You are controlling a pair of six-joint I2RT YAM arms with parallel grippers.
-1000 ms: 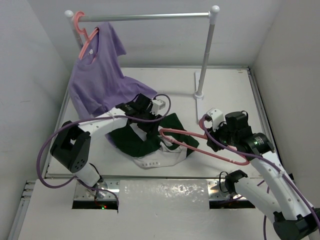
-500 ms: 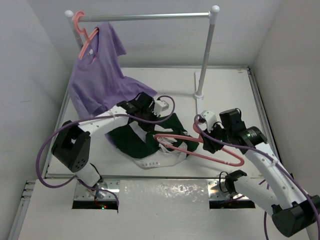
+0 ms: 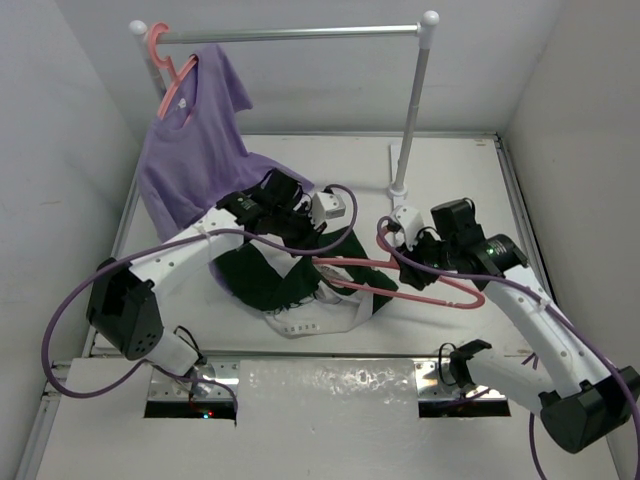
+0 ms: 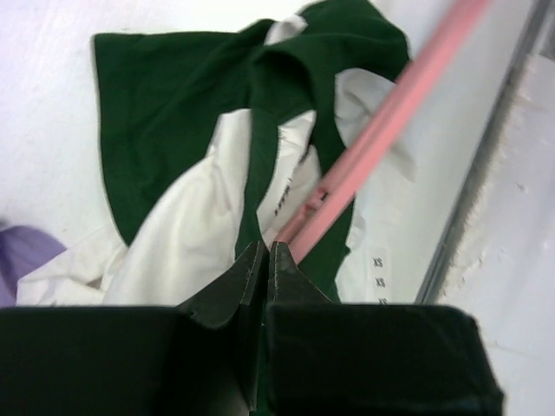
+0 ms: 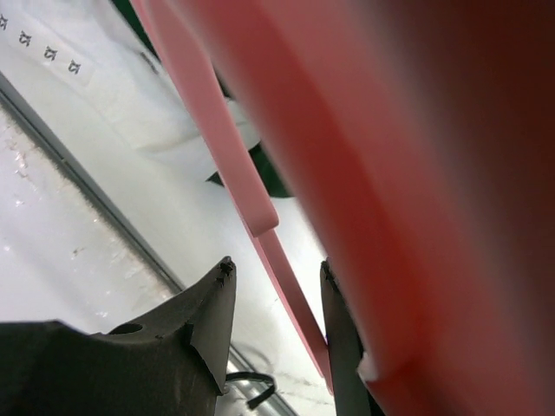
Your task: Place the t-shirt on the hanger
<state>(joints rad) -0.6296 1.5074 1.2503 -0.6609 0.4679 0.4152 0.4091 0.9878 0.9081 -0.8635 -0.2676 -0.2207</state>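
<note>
The t-shirt [image 3: 290, 285], white with dark green sleeves and collar, lies crumpled on the table's near middle. My left gripper [image 3: 305, 245] is shut on a strip of its green collar and holds it up; in the left wrist view the closed tips [image 4: 267, 247] pinch the green fabric of the shirt [image 4: 173, 130]. The pink hanger [image 3: 360, 264] is held off the table by my right gripper [image 3: 410, 258], its left end reaching into the shirt beside the left gripper. It also shows in the left wrist view [image 4: 381, 121]. In the right wrist view the hanger [image 5: 234, 156] passes between my right gripper's [image 5: 276, 267] tips.
A purple t-shirt [image 3: 195, 150] hangs on another pink hanger [image 3: 170, 75] from the grey rack rail [image 3: 300, 35] at the back left. The rack's right post [image 3: 415, 110] and foot [image 3: 400, 190] stand just behind my right gripper. White walls close in on both sides.
My right gripper has carried the hanger left and away from the near edge, so its end now reaches the shirt's collar. My left gripper has shifted right and lifted the collar.
</note>
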